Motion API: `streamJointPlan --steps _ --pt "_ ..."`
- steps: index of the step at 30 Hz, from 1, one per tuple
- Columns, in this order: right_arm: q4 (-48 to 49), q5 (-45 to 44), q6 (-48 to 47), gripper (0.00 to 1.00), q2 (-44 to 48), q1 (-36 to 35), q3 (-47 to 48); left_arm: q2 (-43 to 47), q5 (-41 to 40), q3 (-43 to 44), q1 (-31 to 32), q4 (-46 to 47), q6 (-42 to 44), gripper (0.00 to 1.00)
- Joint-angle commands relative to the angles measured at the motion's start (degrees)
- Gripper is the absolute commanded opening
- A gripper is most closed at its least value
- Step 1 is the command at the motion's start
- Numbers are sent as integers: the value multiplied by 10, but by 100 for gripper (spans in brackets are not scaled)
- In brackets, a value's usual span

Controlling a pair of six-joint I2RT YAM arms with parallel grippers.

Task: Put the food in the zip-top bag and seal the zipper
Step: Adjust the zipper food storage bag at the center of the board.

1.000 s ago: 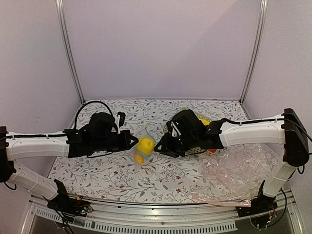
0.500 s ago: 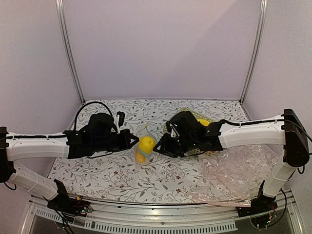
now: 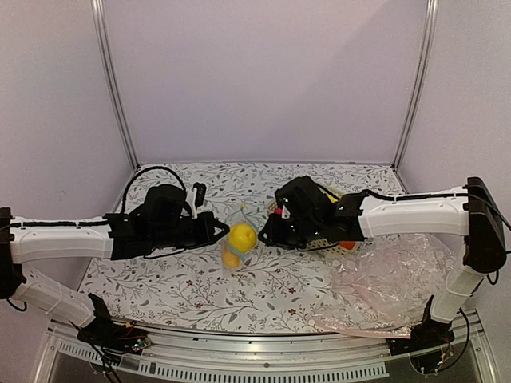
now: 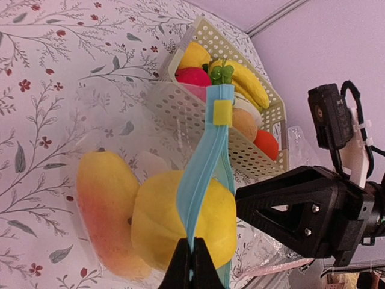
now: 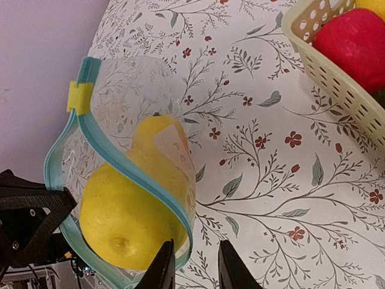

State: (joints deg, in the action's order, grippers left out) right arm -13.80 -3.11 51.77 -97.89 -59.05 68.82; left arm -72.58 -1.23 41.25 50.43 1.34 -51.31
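**Floral counter (image 3: 184, 291) with a filled bag held between two claws**

Backdrop: plain lilac walls (image 3: 263, 80) behind and to both sides, leaf-and-flower print across the whole work surface.

Far left: left claw (image 4: 192, 265), reaching in toward the middle, fingertips pressed together and pinching the zipper (image 4: 207, 162) partway along the light blue strip.

Centre: zip-top bag (image 4: 120, 132), clear-walled, hanging between the two claws over the middle of the counter and just left of the basket (image 4: 255, 155). Cannot tell whether its bottom touches the cloth.

Inside the bag: yellow fruit (image 4: 162, 223), rounded, directly under the strip, and orange-yellow fruit (image 4: 102, 205), longer, pressed against the yellow one on the side away from the right claw. The yellow one bulges out between the blue tracks at the open mouth.

Along the mouth: yellow slider tab (image 4: 222, 112) sitting at the end of the zipper farthest from the left claw. Two blue tracks parted in the right wrist view, bowed around the yellow fruit, so mouth not sealed.

Right of centre: right claw (image 5: 195, 268), fingers spread, with the blue edge of the bag lying in the gap close to one finger, not clamped.

Further right: cream perforated basket, holding a red toy fruit (image 5: 355, 36) among others.

Far right: pinkish plastic sheet (image 3: 391, 275), crumpled, spread on the near right part of the counter.
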Motion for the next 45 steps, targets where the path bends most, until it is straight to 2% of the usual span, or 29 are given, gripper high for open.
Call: streamJointPlan --steps 1,15,23,31,36,39,44,45 --pt "-20 -5 -52 25 -19 3 28 13 8 -7 -9 20 2 0" --pt "-36 -13 -89 21 -39 3 27 9 32 -4 -9 31 5 0" --pt "27 54 -81 19 -46 20 7 7 49 -5 -9 50 7 0" --pt "108 116 -69 0 -46 34 -22 10 56 -10 -8 54 9 0" --pt "89 110 -76 0 -25 34 -21 13 28 -12 -9 18 18 1" --pt "13 110 -83 0 -17 33 4 12 15 -2 -8 -36 43 17" --pt "-62 125 -96 0 -16 33 22 17 19 23 -6 -91 103 70" --pt "-72 127 -99 0 -15 34 23 19 25 27 -5 -93 116 77"
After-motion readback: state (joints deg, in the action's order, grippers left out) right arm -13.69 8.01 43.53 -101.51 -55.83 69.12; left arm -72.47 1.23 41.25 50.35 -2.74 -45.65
